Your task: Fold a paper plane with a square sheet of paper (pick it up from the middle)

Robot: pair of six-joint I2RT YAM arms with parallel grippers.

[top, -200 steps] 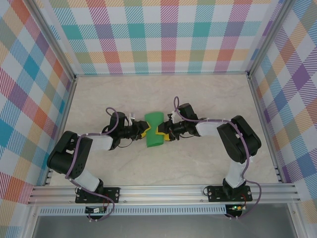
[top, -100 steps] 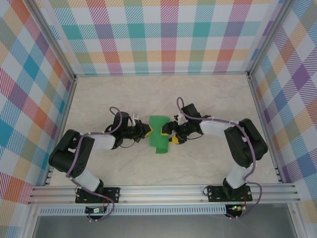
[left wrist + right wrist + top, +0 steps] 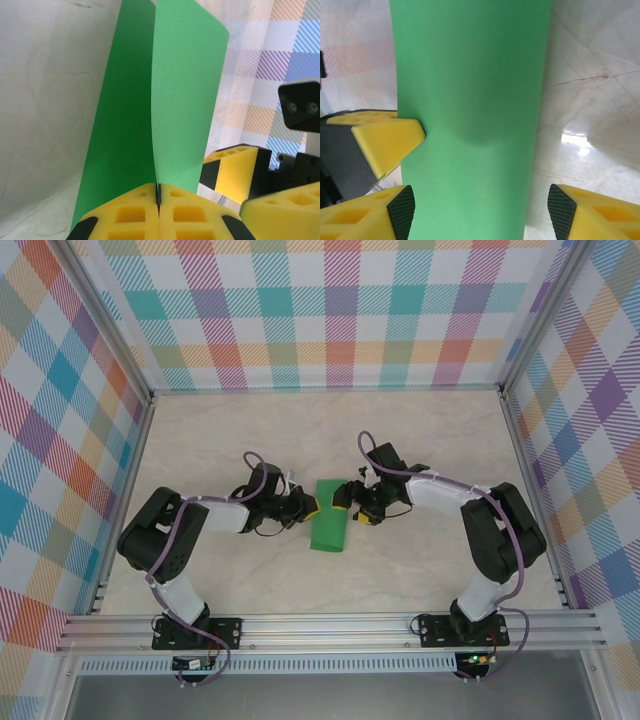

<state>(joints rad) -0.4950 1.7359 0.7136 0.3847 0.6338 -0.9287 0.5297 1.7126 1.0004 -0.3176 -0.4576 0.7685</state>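
Observation:
The square sheet of paper (image 3: pixel 330 523) is bright green and folded over into a long strip, in the middle of the table. My left gripper (image 3: pixel 312 506) is shut on its left edge; in the left wrist view the paper (image 3: pixel 182 100) rises from between the closed yellow fingertips (image 3: pixel 125 215) as two flaps. My right gripper (image 3: pixel 349 503) is at the strip's right side, open. In the right wrist view the paper (image 3: pixel 470 90) runs between the spread fingers (image 3: pixel 592 215), the right pad standing clear of it. My left gripper's finger (image 3: pixel 385 140) touches the strip's left edge there.
The pale marble table (image 3: pixel 430 440) is walled by checked panels (image 3: pixel 320 310) at the back and both sides. An aluminium rail (image 3: pixel 330 625) runs along the near edge. The right gripper's yellow fingers (image 3: pixel 235 170) are close beside the paper in the left wrist view.
My left gripper has shut on the paper and moved right with it. My right gripper has opened and let go. The strip has swung into a slight lean on the table.

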